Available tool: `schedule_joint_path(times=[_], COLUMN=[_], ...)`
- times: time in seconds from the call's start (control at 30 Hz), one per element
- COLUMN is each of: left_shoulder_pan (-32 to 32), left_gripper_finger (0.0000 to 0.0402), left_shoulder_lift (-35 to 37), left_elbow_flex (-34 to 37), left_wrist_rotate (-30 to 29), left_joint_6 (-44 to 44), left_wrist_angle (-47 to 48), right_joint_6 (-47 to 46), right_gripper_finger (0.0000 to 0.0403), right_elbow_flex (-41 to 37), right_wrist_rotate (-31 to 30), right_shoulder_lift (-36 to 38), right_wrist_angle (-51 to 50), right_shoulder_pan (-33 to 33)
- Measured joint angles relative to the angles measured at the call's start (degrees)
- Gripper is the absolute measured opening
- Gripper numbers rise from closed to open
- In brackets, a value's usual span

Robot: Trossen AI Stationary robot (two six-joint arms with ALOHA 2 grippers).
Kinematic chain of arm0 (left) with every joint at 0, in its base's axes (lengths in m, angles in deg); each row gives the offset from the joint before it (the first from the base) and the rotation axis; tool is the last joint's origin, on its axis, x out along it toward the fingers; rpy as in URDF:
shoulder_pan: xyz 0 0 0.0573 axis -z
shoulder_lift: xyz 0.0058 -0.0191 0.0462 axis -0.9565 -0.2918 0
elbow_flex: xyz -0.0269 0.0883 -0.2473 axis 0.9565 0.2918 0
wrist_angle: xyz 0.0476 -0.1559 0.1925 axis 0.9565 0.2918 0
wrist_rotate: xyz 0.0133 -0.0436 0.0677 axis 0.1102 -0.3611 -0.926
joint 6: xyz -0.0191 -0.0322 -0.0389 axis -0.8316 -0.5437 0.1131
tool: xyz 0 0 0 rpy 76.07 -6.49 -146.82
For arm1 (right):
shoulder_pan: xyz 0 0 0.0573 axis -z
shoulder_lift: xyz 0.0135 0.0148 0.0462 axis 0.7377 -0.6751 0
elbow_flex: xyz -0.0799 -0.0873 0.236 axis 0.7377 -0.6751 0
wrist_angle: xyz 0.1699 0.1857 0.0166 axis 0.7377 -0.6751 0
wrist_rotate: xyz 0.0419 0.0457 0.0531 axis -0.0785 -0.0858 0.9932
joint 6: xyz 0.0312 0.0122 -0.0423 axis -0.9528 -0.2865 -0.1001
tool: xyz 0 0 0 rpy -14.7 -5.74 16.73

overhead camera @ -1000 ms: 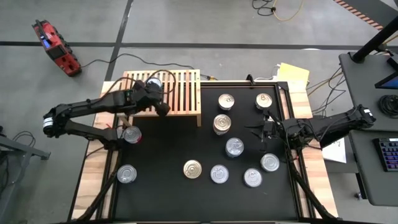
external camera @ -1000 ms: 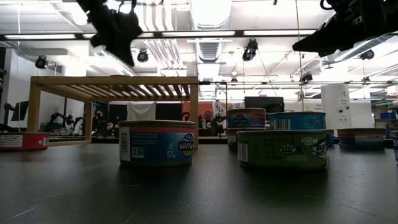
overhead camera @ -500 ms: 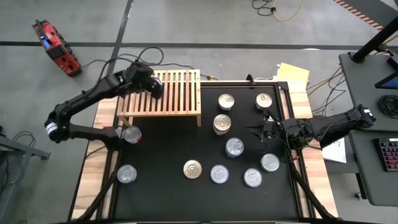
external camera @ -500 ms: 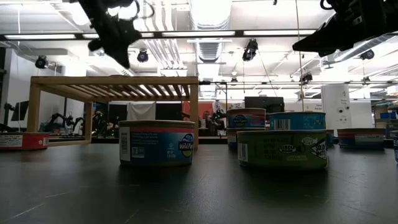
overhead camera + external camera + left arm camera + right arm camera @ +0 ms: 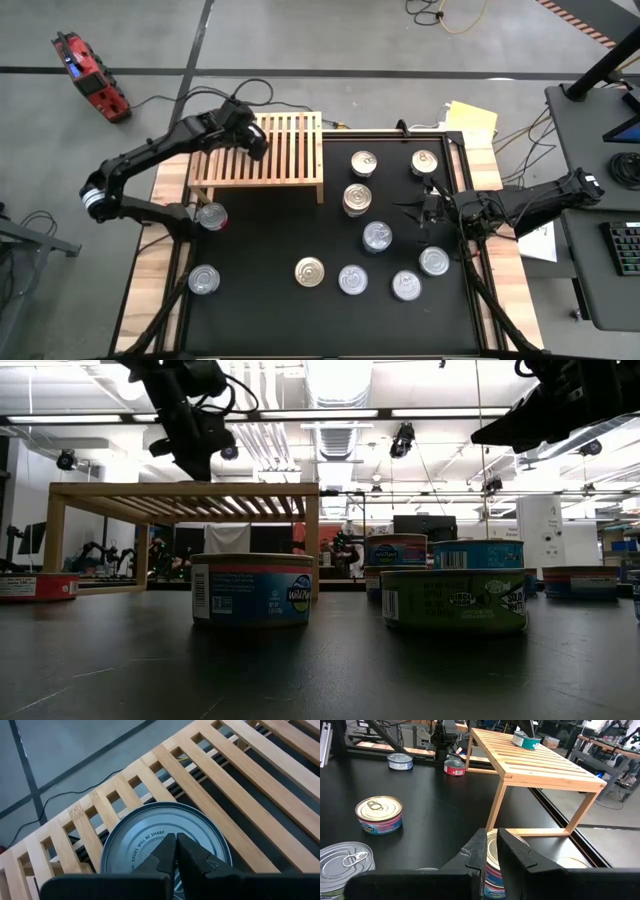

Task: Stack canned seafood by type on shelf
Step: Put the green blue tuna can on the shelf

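Left gripper (image 5: 252,141): above the shelf (image 5: 290,150), fingers pressed together, holding nothing; likely about to push the tin.
Tin (image 5: 165,845): rests on the slats beneath it.
Right gripper (image 5: 428,210): waits closed and empty among tins on the tabletop (image 5: 260,250).

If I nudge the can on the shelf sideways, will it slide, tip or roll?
Probably slides, not tips: the can is squat and flat on the shelf. Its rim may catch on slat gaps. Rolling seems unlikely while upright.
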Motion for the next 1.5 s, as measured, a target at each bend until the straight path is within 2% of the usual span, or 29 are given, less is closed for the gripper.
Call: schedule_joint_path(times=[1.5], left_shoulder_pan=[-0.2], left_gripper_finger=[0.0000], left_shoulder_lift=[-1.5], left_elbow_flex=[0.2], left_wrist_rotate=[0.0], left_joint_6=[3.7], left_wrist_angle=[-6.7], right_joint_6=[0.1], right_gripper_finger=[0.0034], right_elbow_flex=[0.0], right_wrist_rotate=[0.0], right_shoulder_lift=[0.0], right_wrist_angle=[0.1], right_shoulder_pan=[0.0])
